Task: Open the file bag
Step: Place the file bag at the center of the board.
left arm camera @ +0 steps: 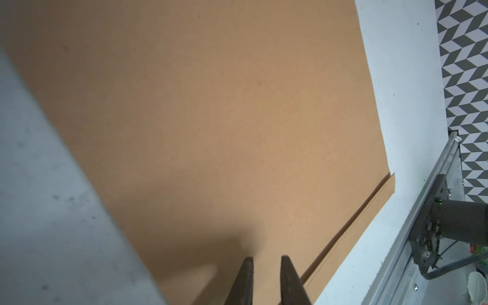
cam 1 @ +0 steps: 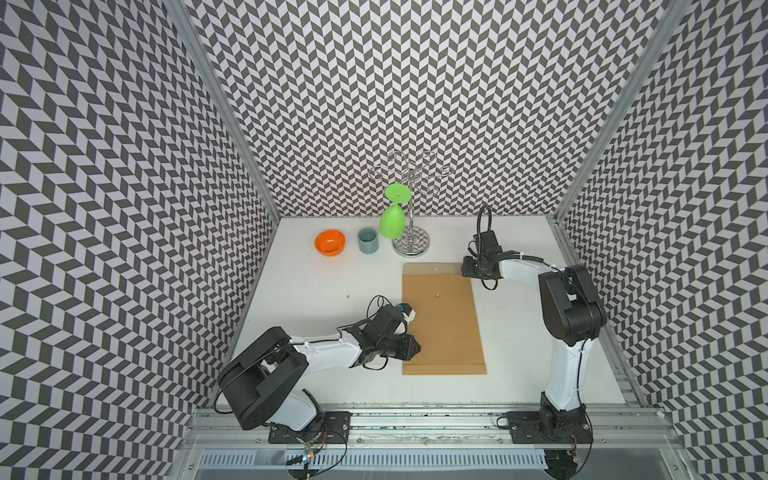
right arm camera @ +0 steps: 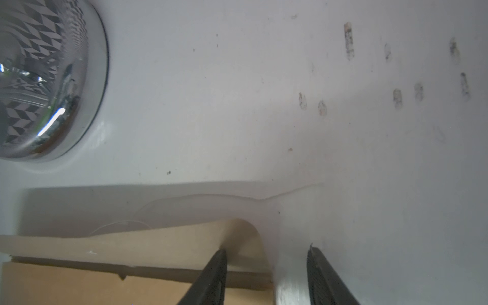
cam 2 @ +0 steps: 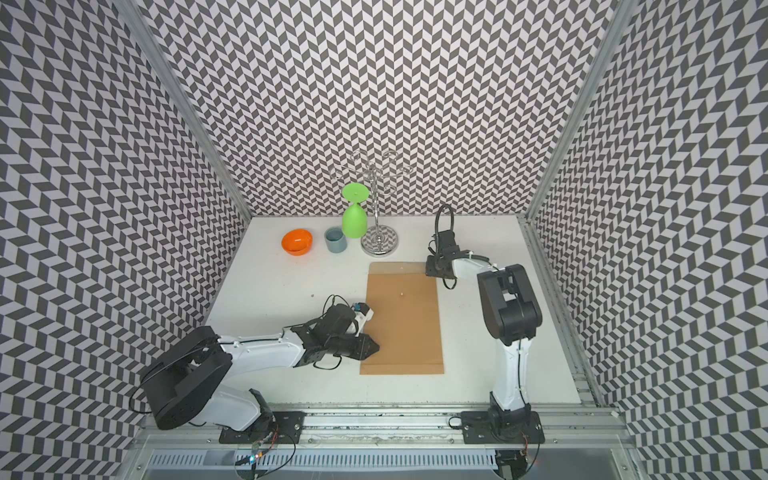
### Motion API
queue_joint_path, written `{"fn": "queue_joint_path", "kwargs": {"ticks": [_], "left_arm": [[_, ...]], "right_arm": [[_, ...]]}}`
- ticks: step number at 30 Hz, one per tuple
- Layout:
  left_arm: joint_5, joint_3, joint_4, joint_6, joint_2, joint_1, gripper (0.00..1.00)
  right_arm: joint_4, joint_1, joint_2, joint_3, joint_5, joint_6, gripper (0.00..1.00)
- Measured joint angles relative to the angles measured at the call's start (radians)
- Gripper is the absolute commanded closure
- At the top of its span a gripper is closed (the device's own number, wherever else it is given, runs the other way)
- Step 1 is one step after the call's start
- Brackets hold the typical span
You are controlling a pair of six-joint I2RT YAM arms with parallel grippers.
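White table (cam 1: 311,299), flat brown file bag (cam 1: 444,324), flap corner (right arm camera: 237,229) curled.

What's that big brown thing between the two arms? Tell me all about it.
The file bag is a large brown kraft-paper envelope lying flat on the table. A small button sits on its face; its far flap curls up, pale underneath. The left gripper is over its left edge, the right gripper at its far corner; contact is unclear.

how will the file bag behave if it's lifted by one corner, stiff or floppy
Probably floppy: the file bag is thin paper, and its flap curls up at one end. Likely light. Lying flat on the smooth table, it may slide when pushed.
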Motion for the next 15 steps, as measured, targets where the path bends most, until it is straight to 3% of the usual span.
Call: {"fn": "queue_joint_path", "kwargs": {"ticks": [3,10,15], "left_arm": [[-0.018,0.041,-0.04,0.022,-0.019,0.002,0.78],[-0.032,0.12,-0.106,0.077,-0.023,0.009,0.77],[-0.019,0.174,-0.15,0.109,0.008,0.017,0.77]], "right_arm": [[-0.01,-0.004,-0.035,-0.016,-0.005,0.007,0.34],[-0.008,-0.004,-0.143,-0.087,-0.024,0.03,0.31],[0.014,0.003,-0.268,-0.23,-0.045,0.065,0.3]]}}
